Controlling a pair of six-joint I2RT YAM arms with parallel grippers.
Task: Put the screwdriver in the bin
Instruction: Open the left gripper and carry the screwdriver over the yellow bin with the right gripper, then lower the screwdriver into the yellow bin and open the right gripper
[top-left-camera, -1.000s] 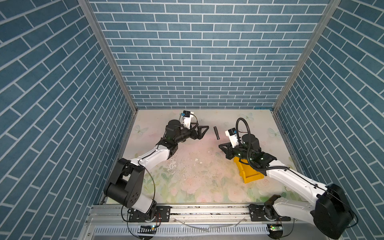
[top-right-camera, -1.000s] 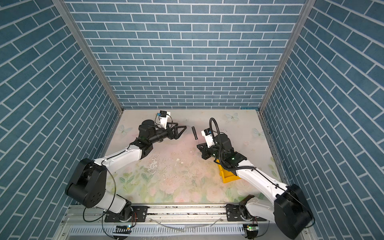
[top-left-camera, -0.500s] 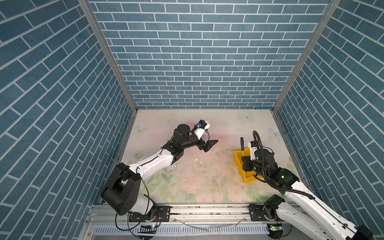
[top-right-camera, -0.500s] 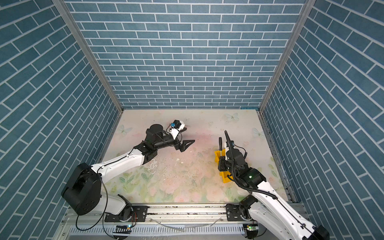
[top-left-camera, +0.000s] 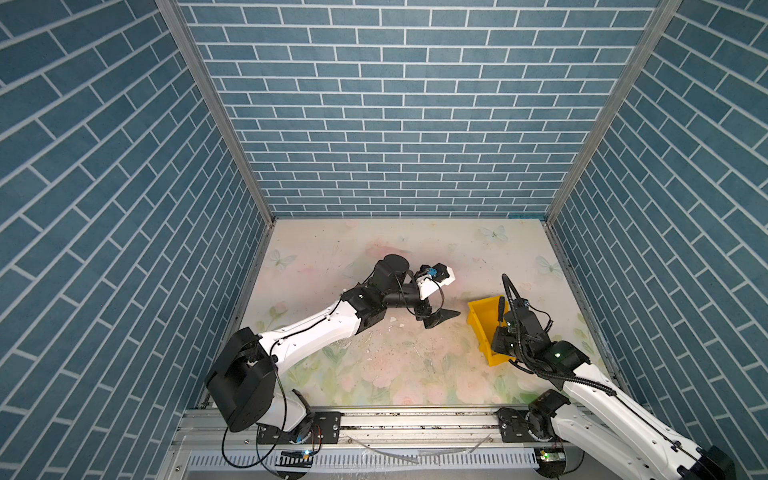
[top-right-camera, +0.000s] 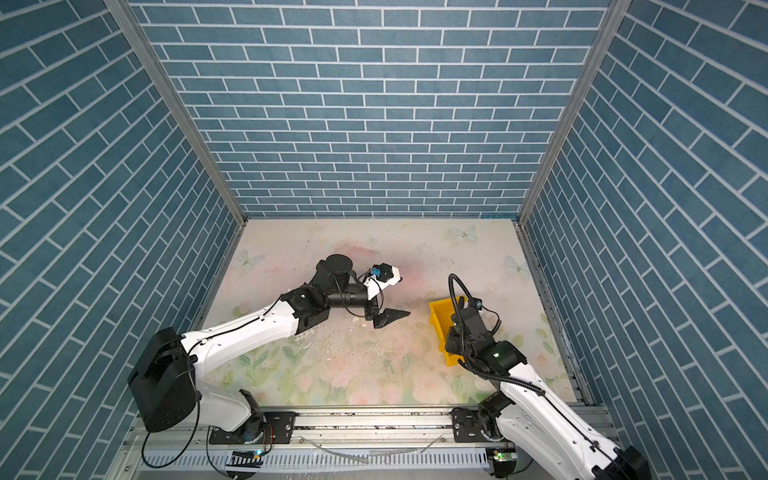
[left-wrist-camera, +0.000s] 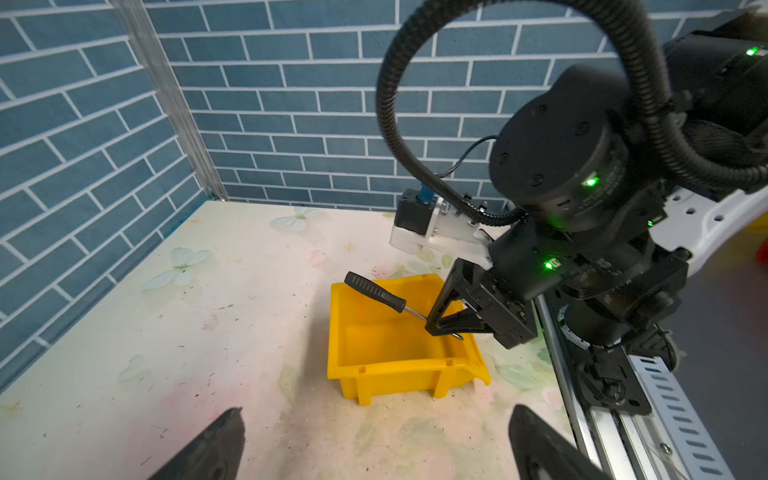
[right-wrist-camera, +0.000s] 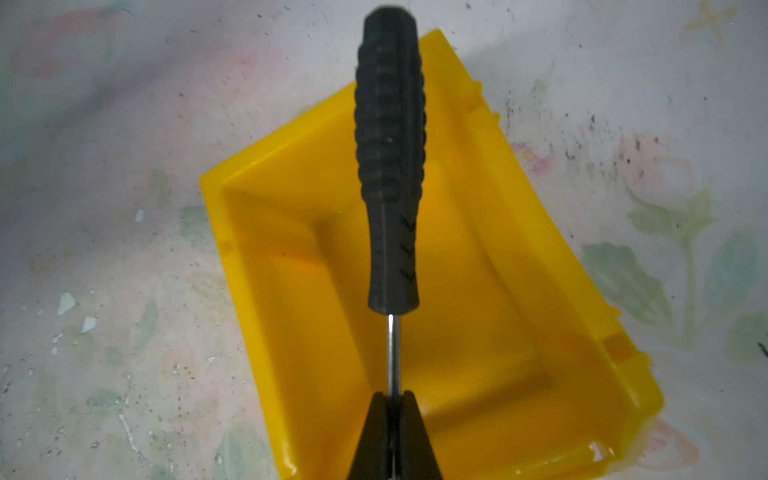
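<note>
**Item 1, right tool** (left-wrist-camera: 441, 326). We record its jaws pinched fully together on the thin silver shaft of the screwdriver (left-wrist-camera: 376, 293), close to the tip. In the left wrist view a short bit of the tip shows past the fingers.

**Item 2, screwdriver.** It has a black ribbed handle and a slim metal shaft. We find it carried in the air over the open top of the bin (left-wrist-camera: 386, 368), held above the bin's floor rather than lying on it. The handle points away from the right tool and slants upward, with its end over the far rim. We cannot tell whether the tip touches a wall of the bin.

**Item 3, bin.** It is bright yellow plastic, rectangular and open-topped, with one end wall lower than the rest. It stands on the table (top-left-camera: 374, 365) toward the right in both top views, partly hidden there by the right arm.

**Item 4, left tool** (top-left-camera: 442, 318). We note its fingers spread wide and holding nothing. It hovers low over the table to the left of the bin and apart from it, with its tips pointing toward the bin.

**Item 5, table.** The surface has a pale floral and butterfly print, scuffed and speckled with white flakes and dark specks.

**Item 6, surround.** Blue brick-pattern walls (top-left-camera: 395, 124) close three sides. A metal rail (top-left-camera: 415, 419) along the near edge carries both arm bases.
</note>
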